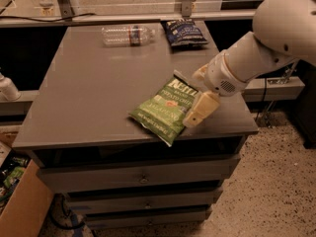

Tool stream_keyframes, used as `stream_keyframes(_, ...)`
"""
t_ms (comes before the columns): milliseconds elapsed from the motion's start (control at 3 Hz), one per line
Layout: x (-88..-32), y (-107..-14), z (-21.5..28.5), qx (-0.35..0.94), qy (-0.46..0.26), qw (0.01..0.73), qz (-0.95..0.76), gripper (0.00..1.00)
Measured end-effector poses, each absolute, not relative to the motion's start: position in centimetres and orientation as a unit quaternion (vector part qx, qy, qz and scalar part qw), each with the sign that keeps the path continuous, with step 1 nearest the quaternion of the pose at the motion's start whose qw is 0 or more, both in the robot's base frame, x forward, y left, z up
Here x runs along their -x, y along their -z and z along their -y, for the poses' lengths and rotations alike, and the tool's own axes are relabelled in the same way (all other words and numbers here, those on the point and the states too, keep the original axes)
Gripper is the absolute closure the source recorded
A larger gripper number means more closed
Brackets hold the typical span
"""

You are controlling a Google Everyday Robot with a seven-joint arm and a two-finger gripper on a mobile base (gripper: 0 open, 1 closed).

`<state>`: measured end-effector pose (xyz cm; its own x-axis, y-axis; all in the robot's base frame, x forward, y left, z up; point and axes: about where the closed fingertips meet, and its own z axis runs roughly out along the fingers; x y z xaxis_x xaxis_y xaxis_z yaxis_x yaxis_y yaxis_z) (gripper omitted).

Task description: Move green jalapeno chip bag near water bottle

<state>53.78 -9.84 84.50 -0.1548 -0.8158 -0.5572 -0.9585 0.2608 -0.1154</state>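
Note:
The green jalapeno chip bag (167, 107) lies flat near the front right of the grey table (98, 83), its white top edge pointing back right. The water bottle (127, 35) lies on its side at the back of the table, well apart from the bag. My gripper (198, 113) reaches in from the right on the white arm (266, 43) and sits at the bag's right edge, over or against it.
A smaller dark blue chip bag (184, 32) lies at the back right, beside the bottle. Drawers (140, 177) run under the tabletop. A cardboard box (22, 206) stands on the floor at the left. A rail runs behind the table.

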Motion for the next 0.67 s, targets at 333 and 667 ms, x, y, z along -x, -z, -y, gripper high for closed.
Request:
stream_keyframes(333,-53.92,-83.13,9.05,0.576,-0.151,0.269,-0.757,0.41)
stream_keyframes(667,-54.43,-83.60,8.94,0.563,-0.156,0.276,-0.763,0.65)
